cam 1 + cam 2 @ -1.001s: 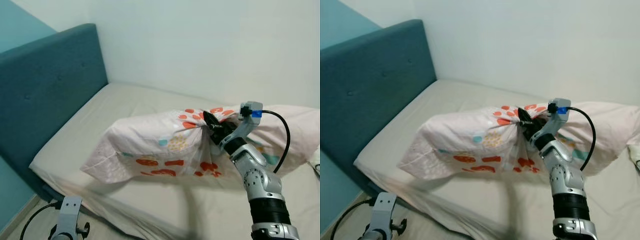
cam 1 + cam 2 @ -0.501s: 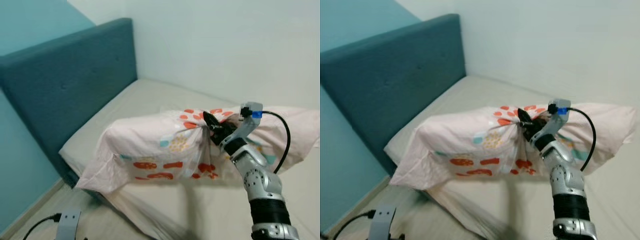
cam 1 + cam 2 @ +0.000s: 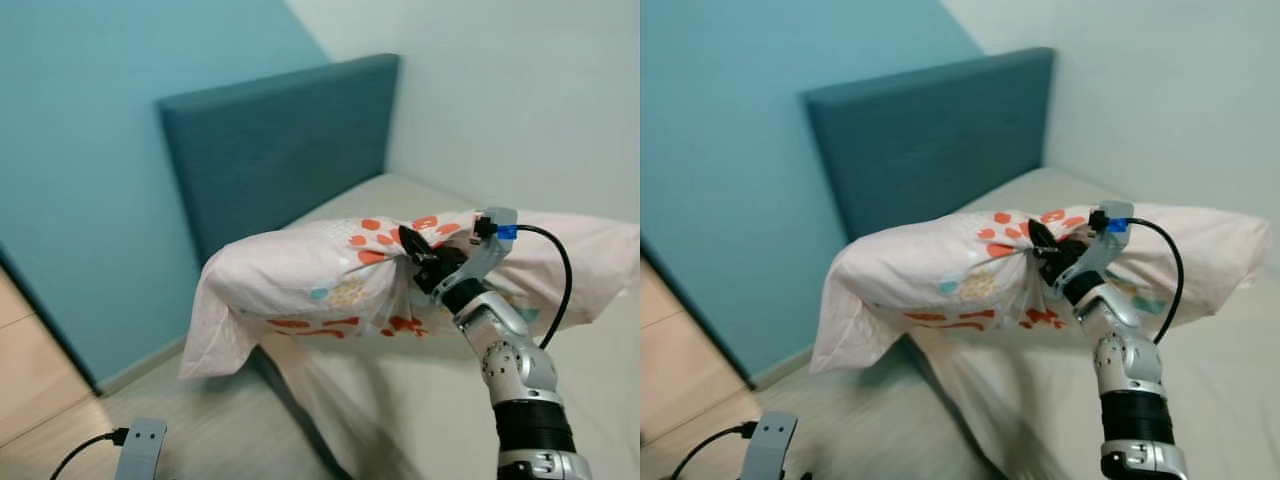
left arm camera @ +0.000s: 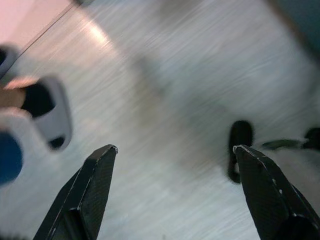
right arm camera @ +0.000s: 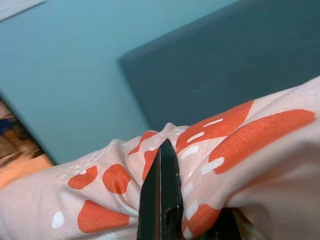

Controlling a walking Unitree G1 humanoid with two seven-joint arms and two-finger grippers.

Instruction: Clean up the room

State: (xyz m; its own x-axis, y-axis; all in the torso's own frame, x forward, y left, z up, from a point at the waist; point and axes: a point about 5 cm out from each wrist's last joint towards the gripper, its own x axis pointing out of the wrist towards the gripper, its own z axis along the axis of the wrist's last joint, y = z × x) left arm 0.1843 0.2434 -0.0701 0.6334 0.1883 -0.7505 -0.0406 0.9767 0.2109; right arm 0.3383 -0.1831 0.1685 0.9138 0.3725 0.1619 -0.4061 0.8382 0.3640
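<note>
Pink patterned pillow (image 3: 320, 290) hangs above the bed (image 3: 420, 400), pinched in the right gripper (image 3: 412, 250), while the left gripper (image 4: 172, 150) gapes wide over the floor (image 4: 165, 90).

Head cameras high, wrist cameras close.

Both eye views look forward and down, sharing the bed (image 3: 440, 420), headboard (image 3: 930, 130) and pillow (image 3: 320, 285). The left wrist view faces the floor (image 4: 165, 100); the right presses close against the pillow.
</note>
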